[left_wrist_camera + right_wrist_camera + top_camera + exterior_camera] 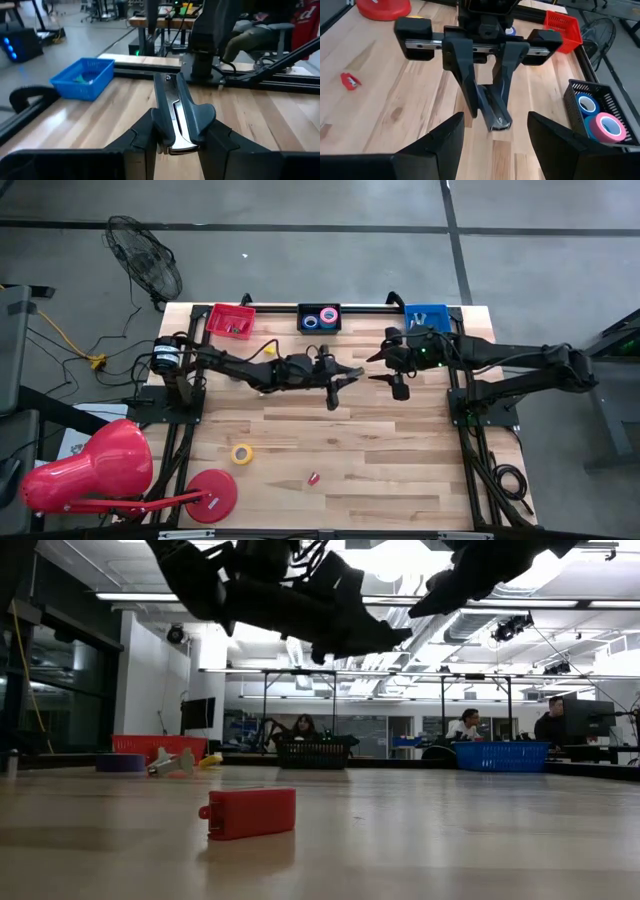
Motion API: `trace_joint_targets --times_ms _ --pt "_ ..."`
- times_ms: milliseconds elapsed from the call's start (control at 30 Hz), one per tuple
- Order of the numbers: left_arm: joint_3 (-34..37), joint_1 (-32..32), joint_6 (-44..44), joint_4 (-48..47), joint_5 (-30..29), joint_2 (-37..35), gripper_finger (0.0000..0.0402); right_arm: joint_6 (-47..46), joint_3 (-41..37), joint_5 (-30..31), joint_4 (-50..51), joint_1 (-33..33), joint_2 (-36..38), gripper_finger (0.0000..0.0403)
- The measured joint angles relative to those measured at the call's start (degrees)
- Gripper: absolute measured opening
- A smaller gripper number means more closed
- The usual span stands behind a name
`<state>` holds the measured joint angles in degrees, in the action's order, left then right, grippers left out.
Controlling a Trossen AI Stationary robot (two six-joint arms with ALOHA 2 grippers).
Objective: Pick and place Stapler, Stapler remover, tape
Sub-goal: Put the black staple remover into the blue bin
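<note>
table [400, 470]: light wood, three bins along the far edge, both arms reaching over its middle.
left arm: stretched from the left side toward the centre, held above the wood.
right arm: reaching in from the right side, its gripper facing the left one across a short gap.
bins: red bin [231, 320] at far left, black bin [319, 319] in the middle, blue bin [426, 317] at far right.
left gripper [338, 385]: pinching the stapler remover; the wrist view shows both fingers pressed on its flanks.
right gripper [385, 367]: fingers spread, nothing between them, just right of the stapler remover's tip.
stapler [175, 117] remover: dark with silvery metal, held off the table, long axis running away from the left gripper toward the right side; seen from the right wrist it hangs down between the left fingers.
key relation: the blue bin lies beyond the stapler remover's front end, to the right and far side; the right gripper stands between the two, so it is the nearer arm to that bin. Which bin the stapler remover belongs in I cannot tell.
tape: blue and pink rolls [594, 117] already in the black bin; a yellow roll [241, 453] lies loose on the near left, nearer the left arm.
stapler [312, 478]: small red piece on the near centre of the table, well apart from both grippers.
</note>
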<state>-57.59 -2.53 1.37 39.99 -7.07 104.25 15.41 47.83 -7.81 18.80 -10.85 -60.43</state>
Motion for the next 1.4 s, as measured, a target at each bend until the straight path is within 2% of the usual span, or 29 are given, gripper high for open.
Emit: trace_joint_targets --times_ms 567,967,1400 --pt "-2.39 -0.47 -2.21 -1.56 2.51 -0.02 0.0098 1.19 0.0 -1.62 -3.58 0.0 -4.11 0.0204" --pt "-2.39 -0.47 -2.19 -0.57 3.97 -0.02 0.0098 1.61 0.0 -1.62 -3.13 0.0 -4.13 0.0123" --pt "-2.39 -0.45 -2.24 -0.66 4.37 -0.02 0.0098 1.63 0.11 -2.6 -1.94 0.0 -4.13 0.0081"
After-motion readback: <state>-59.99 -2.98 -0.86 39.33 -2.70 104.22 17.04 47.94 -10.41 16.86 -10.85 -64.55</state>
